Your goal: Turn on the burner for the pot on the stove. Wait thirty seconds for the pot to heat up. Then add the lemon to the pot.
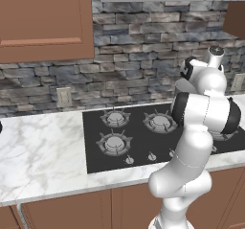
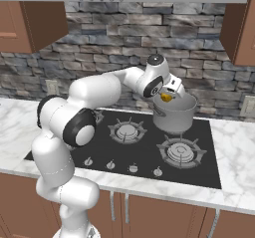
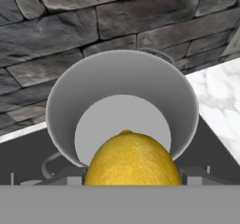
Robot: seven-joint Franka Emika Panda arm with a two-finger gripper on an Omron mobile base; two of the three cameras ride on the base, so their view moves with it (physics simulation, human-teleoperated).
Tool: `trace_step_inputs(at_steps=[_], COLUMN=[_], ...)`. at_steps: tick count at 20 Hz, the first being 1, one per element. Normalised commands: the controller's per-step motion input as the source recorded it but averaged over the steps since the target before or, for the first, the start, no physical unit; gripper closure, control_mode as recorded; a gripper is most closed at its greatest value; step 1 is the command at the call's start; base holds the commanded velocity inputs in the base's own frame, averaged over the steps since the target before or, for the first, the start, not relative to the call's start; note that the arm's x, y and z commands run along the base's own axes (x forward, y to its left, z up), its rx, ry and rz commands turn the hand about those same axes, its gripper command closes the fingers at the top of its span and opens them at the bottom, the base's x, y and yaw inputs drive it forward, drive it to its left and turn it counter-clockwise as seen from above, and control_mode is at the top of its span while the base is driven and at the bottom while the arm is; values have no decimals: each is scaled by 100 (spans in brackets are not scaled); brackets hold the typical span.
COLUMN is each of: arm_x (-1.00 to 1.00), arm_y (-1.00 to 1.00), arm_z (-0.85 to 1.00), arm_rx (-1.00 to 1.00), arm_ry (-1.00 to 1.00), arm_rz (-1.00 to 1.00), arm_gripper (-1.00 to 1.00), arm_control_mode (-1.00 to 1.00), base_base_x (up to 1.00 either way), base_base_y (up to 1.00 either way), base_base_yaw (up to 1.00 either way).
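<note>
1. The claw is closed around the lemon, carrying it above the near rim of the pot; in the hand view the fruit sits just before the pot's open mouth.
2. The pot stands on the rear right burner of the stove, close to the stone wall, and its grey bottom looks bare.
3. The lemon reads as small, firm and light, with a rounded, slightly waxy skin (likely to roll or slip if pinched off-centre), so a hold across its widest middle suits it best.
4. The pot looks rigid and heavy enough not to shift when the fruit drops in.
5. The marble bench flanks the cooktop, and the knobs line its front edge.
</note>
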Motion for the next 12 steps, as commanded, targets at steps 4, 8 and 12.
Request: trace_step_inputs(at_steps=[4,8,12], arm_x=[0,0,0], arm_y=[0,0,0], arm_z=[0,0,0], arm_rx=[0,0,0], arm_ry=[0,0,0], arm_rz=[0,0,0], arm_gripper=[100,100,100], arm_control_mode=[-100,-100,-100], base_base_x=[0,0,0], base_base_y=[0,0,0], base_base_yaw=[0,0,0])
